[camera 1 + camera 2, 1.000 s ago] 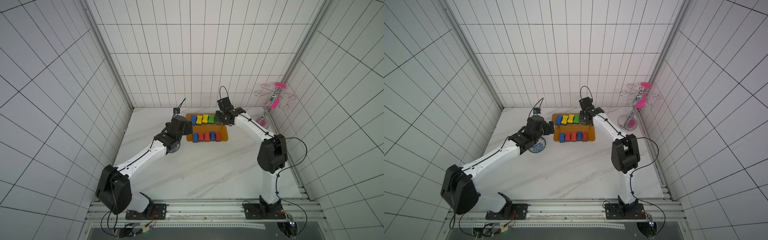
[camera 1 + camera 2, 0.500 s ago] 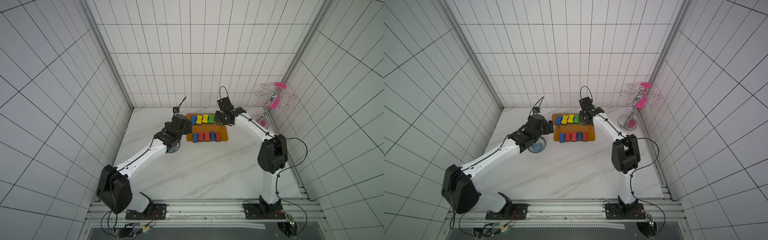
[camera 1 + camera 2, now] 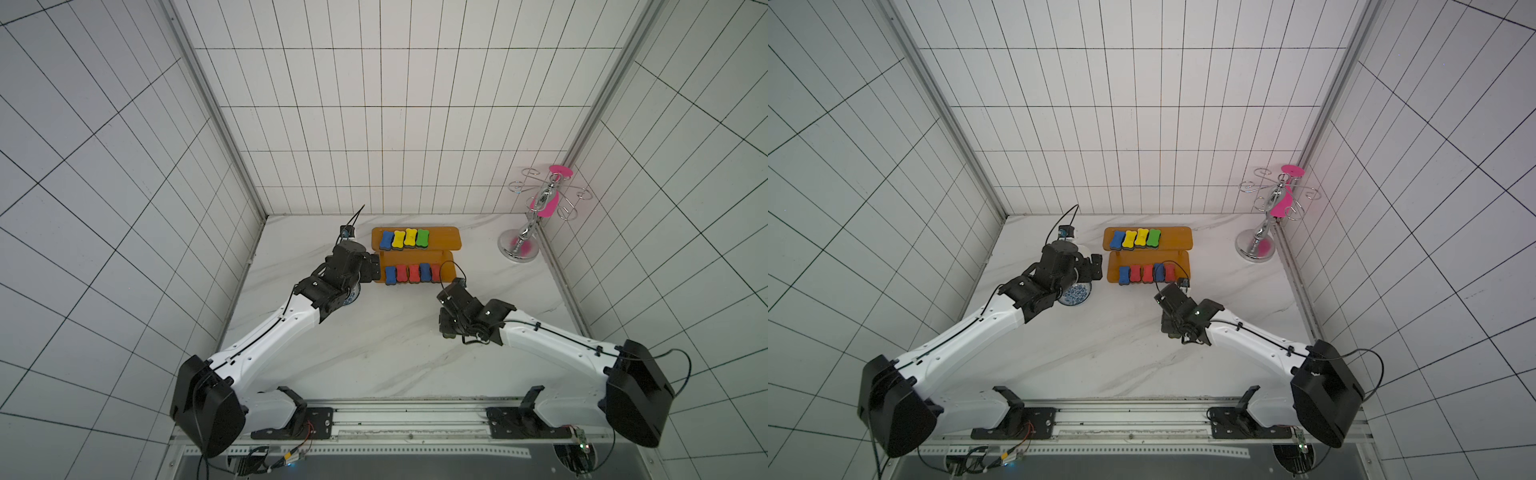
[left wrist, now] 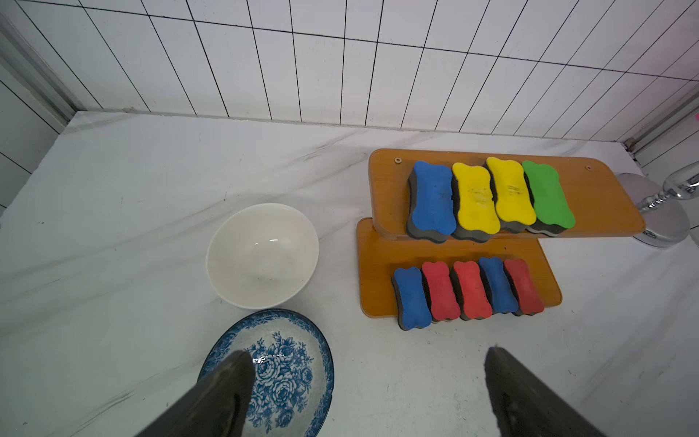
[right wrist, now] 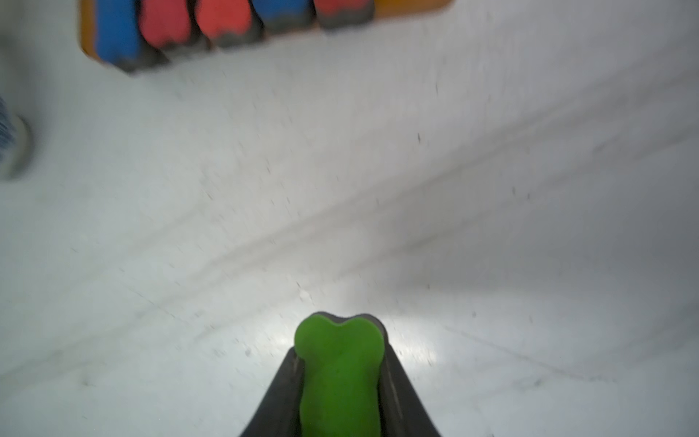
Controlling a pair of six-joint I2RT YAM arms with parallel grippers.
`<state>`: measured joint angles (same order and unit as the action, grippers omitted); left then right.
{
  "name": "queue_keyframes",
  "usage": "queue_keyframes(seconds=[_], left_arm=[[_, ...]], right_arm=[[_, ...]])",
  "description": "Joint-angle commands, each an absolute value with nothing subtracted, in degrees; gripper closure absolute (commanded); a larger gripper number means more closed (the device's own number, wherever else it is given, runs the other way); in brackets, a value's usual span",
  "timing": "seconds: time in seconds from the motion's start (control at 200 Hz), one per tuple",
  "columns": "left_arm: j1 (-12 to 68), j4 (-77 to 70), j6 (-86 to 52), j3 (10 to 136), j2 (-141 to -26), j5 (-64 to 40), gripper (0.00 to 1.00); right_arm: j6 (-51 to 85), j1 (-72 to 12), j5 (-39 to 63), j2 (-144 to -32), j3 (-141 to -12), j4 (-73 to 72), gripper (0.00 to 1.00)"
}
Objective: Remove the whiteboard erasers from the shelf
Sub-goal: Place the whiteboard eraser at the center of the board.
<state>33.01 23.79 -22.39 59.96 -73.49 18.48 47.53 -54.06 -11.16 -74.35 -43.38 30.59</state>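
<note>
- The right gripper [image 5: 340, 353] is closed partway on a green eraser [image 5: 338, 382]. The eraser's rounded end pokes past the fingertips, over bare bench [image 3: 374, 353] in front of the shelf [image 3: 444, 239].
- The left gripper [image 4: 368, 353] stands wide open and holds nothing. It is near the shelf's left end, beside a blue-patterned dish [image 4: 287, 378], and a white bowl [image 4: 261, 253] sits just behind that dish.
- The shelf sits at the middle of the bench's back edge.
- Its upper row [image 4: 474, 200] runs blue, yellow, yellow, green, the erasers touching side by side.
- Its lower row [image 4: 471, 289] runs blue, red, red, blue, red along the lower board's front edge.
- A chrome-and-pink cup rack [image 3: 540, 199] stands in the back right corner.
</note>
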Motion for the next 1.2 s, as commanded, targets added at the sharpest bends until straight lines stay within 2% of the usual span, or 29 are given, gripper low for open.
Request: queue_keyframes(seconds=[0.0, 0.125, 0.8, 1.199], left_arm=[[33.44, 22.60, -23.20, 58.65, -72.18, 17.55, 0.02], [33.47, 21.86, -22.95, 58.01, -71.50, 18.76, 0.02], [33.51, 21.13, -22.59, 57.49, -71.55, 20.39, 0.02], [33.49, 20.67, -22.70, 57.39, -71.30, 19.69, 0.02]], right_arm=[[56.34, -58.56, -14.40, -70.82, -37.17, 27.28, 0.85], [58.90, -61.98, -15.63, -70.35, -33.71, 26.59, 0.85], [62.99, -68.84, -16.03, -66.88, -27.57, 26.95, 0.83], [66.68, -73.02, -15.81, -63.89, -23.86, 30.01, 0.75]])
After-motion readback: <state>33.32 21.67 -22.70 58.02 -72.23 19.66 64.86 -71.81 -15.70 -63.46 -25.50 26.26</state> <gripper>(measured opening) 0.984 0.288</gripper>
